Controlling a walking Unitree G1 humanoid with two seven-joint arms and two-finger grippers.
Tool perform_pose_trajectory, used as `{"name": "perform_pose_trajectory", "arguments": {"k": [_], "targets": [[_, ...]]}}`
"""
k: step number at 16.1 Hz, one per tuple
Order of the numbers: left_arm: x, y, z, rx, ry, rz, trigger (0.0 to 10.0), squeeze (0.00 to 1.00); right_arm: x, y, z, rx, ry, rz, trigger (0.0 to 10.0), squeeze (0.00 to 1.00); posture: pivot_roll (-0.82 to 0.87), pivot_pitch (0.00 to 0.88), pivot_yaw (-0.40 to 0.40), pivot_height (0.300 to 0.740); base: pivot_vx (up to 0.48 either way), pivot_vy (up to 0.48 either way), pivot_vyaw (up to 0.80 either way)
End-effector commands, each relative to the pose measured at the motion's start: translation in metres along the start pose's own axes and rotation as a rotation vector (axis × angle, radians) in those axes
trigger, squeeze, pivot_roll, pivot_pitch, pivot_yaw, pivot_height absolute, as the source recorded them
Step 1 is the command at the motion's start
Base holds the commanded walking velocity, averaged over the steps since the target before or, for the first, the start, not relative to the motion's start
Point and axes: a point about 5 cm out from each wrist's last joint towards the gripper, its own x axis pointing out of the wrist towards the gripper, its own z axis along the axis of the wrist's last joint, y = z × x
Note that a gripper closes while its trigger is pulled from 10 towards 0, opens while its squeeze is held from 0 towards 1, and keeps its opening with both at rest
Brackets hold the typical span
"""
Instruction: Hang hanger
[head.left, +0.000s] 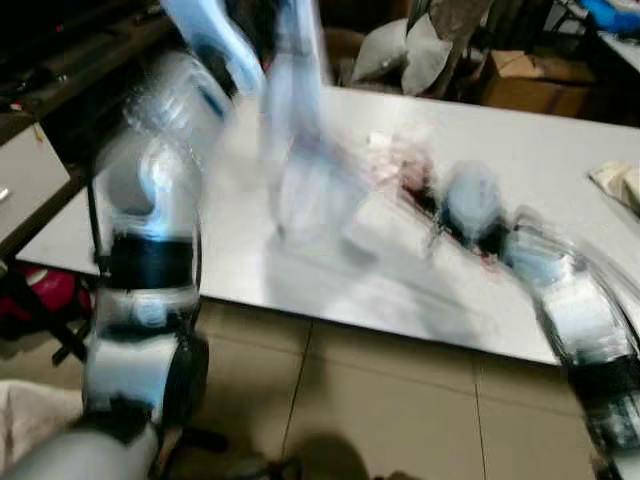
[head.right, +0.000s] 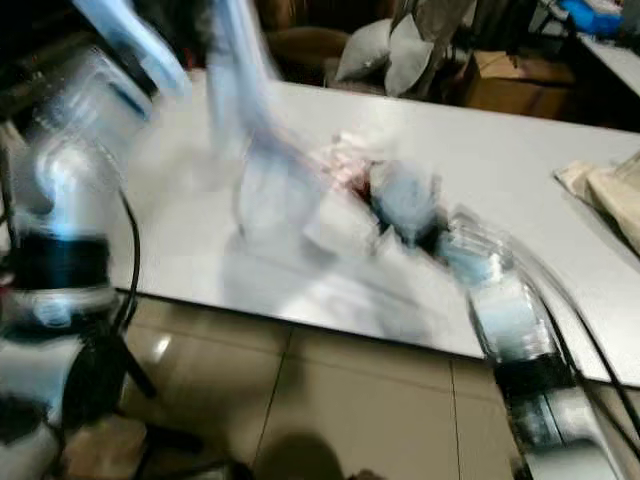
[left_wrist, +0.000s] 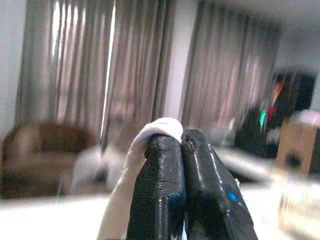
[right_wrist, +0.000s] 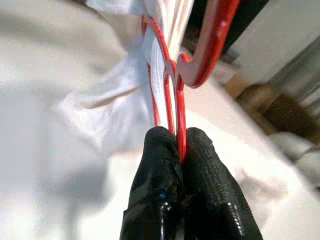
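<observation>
A red plastic hanger (right_wrist: 176, 75) with a white garment (right_wrist: 100, 95) draped on it is caught mid-task above a white table (head.left: 560, 170), the head views heavily blurred. On the left, the left gripper (left_wrist: 181, 145) is raised high over the table's near-left side; its wrist view shows the two black fingers (left_wrist: 160, 195) pressed together on a fold of white cloth (left_wrist: 150, 137), with grey curtains (left_wrist: 100, 65) and a brown sofa (left_wrist: 35, 150) soft behind. Toward the middle, the head views show the garment as a pale streak (head.left: 300, 170) hanging from the raised arm down to the tabletop, its shape lost to blur. On the right, the right gripper (right_wrist: 179, 137) reaches in low over the table; its wrist view alone makes the hanger clear: thin red bars run up from between the closed fingertips (right_wrist: 160, 150) to a thick curved hook at the top, the white fabric gathered beside them. In the head views only a smear of red (head.left: 420, 190) marks the hanger near the right arm (head.left: 570, 300). A cardboard box (head.left: 520, 80) and grey cushions (head.left: 400, 50) sit beyond the table's far edge, and tan floor tiles (head.left: 380, 400) lie below its near edge.
</observation>
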Motion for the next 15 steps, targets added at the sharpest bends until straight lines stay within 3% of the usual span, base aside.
{"name": "perform_pose_trajectory", "arguments": {"k": [1, 6, 7, 9, 11, 13, 14, 15], "targets": [[0.002, -0.002, -0.014, 0.070, 0.062, 0.009, 10.0, 0.00, -0.005, 0.000, 0.012, -0.020, -0.036, 0.033, 10.0, 0.00, -0.03, 0.000, 0.025, 0.740, 0.000, 0.000, 0.00], [-0.014, 0.020, -0.075, 0.284, 0.284, 0.061, 10.0, 0.00, -0.051, 0.028, 0.015, 0.002, 0.044, 0.247, 10.0, 0.00, -0.03, 0.000, 0.036, 0.740, 0.000, 0.000, 0.00], [-0.018, 0.026, -0.086, 0.340, 0.324, 0.063, 10.0, 0.00, -0.061, 0.029, 0.021, 0.009, 0.055, 0.254, 10.0, 0.00, -0.03, 0.000, 0.036, 0.740, 0.000, 0.000, 0.00], [-0.025, 0.034, -0.099, 0.362, 0.373, 0.078, 10.0, 0.00, -0.073, 0.025, 0.027, 0.014, 0.070, 0.247, 10.0, 0.00, -0.04, 0.000, 0.045, 0.740, 0.000, 0.000, 0.00], [-0.038, 0.039, -0.121, 0.442, 0.487, 0.044, 10.0, 0.00, -0.090, 0.019, 0.034, 0.025, 0.089, 0.220, 10.0, 0.00, -0.04, 0.000, 0.052, 0.740, 0.000, 0.000, 0.00], [-0.056, 0.032, -0.141, 0.298, 0.565, -0.093, 10.0, 0.00, -0.102, 0.009, 0.043, 0.070, 0.056, 0.136, 10.0, 0.00, -0.04, 0.000, 0.058, 0.740, 0.000, 0.000, 0.00], [-0.064, 0.029, -0.146, 0.302, 0.601, -0.145, 10.0, 1.00, -0.106, 0.003, 0.047, 0.088, 0.031, 0.080, 10.0, 0.00, -0.04, 0.000, 0.058, 0.740, 0.000, 0.000, 0.00], [-0.070, 0.028, -0.150, 0.328, 0.629, -0.186, 10.0, 1.00, -0.110, -0.001, 0.049, 0.103, 0.009, 0.036, 10.0, 0.00, -0.04, 0.000, 0.057, 0.740, 0.000, 0.000, 0.00]]}}
